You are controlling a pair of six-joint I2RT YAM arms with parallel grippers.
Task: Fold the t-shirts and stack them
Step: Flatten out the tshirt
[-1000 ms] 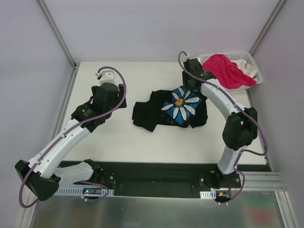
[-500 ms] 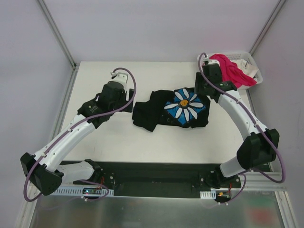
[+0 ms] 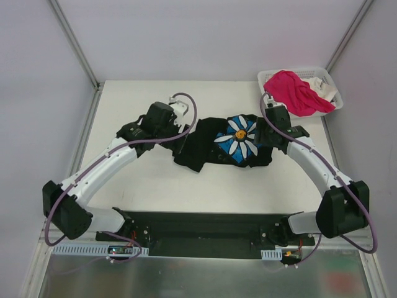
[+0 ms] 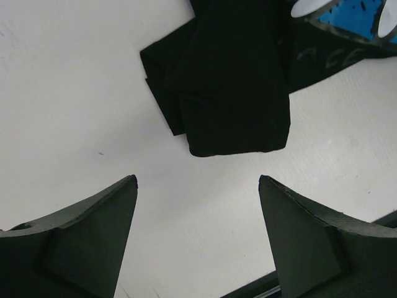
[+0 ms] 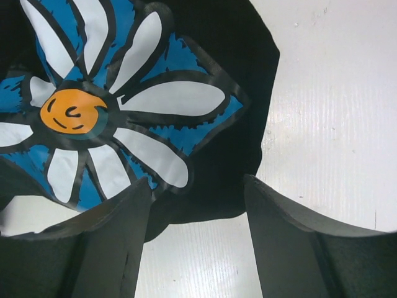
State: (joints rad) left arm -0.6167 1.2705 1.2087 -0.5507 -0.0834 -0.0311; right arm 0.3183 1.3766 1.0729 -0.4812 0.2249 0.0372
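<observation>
On the surface (image 3: 142, 180) lies the crumpled black daisy-print t-shirt (image 3: 198, 148). The left arm's fingers (image 4: 93, 230) hang spread and released over its left end. The right arm's fingers (image 5: 291, 242), also grasping nothing, hang over its right edge. Beyond its right side, the pink t-shirt (image 3: 291, 90) and white t-shirt (image 3: 324, 87) fill the basket (image 3: 298, 69).

The black t-shirt (image 4: 229, 81) runs off the left wrist view at twelve o'clock, its daisy print (image 4: 350, 22) a sliver at one o'clock; in the basket (image 3: 308, 69) the pink t-shirt (image 3: 294, 93) buries most of the white t-shirt (image 3: 324, 90).
</observation>
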